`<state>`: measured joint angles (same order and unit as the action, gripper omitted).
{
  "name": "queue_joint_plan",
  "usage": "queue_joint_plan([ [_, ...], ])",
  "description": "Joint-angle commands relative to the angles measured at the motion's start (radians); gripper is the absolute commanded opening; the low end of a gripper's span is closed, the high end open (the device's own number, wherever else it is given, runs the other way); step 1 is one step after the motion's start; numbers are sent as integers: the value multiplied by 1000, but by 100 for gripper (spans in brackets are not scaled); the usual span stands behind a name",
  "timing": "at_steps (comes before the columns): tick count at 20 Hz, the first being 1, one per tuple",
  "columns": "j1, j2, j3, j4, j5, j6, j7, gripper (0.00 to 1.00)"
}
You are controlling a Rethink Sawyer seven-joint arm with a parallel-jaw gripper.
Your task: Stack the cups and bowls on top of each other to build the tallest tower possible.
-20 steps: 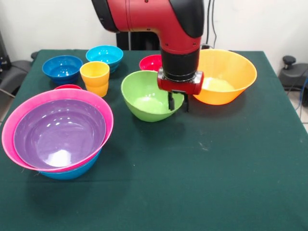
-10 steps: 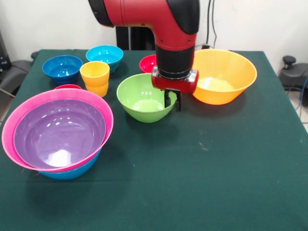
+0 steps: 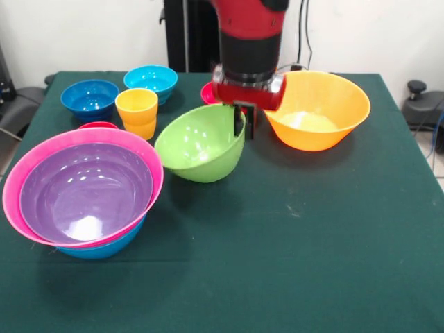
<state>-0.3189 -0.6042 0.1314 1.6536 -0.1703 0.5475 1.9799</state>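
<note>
My gripper (image 3: 244, 126) is shut on the right rim of the green bowl (image 3: 196, 144), which hangs tilted with its low side near the cloth. The large orange bowl (image 3: 326, 104) stands just right of the gripper. At the left, the tower is a purple bowl (image 3: 83, 191) nested in a pink bowl (image 3: 156, 166) on a blue bowl (image 3: 104, 248). The yellow-orange cup (image 3: 137, 111) stands upright behind it. A small red rim (image 3: 97, 125) peeks out beside the pink bowl. A red bowl (image 3: 208, 92) is mostly hidden behind the gripper.
A dark blue bowl (image 3: 89, 97) and a light blue bowl (image 3: 151, 78) sit at the far left of the green-clothed table (image 3: 312, 243). Black equipment (image 3: 416, 89) stands beyond the right edge.
The gripper has risen and shifted left with the green bowl's rim in it. The bowl has come up off the cloth and tipped. Nothing else moved.
</note>
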Motion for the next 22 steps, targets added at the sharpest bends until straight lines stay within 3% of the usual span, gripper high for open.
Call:
queue_joint_plan([
  [1,55,-142,40,-69,76,253,87,0],
  [6,94,-154,25,-127,108,345,132,0],
  [12,116,-163,3,-158,122,389,139,0],
  [22,67,-147,37,-302,135,499,31,0],
])
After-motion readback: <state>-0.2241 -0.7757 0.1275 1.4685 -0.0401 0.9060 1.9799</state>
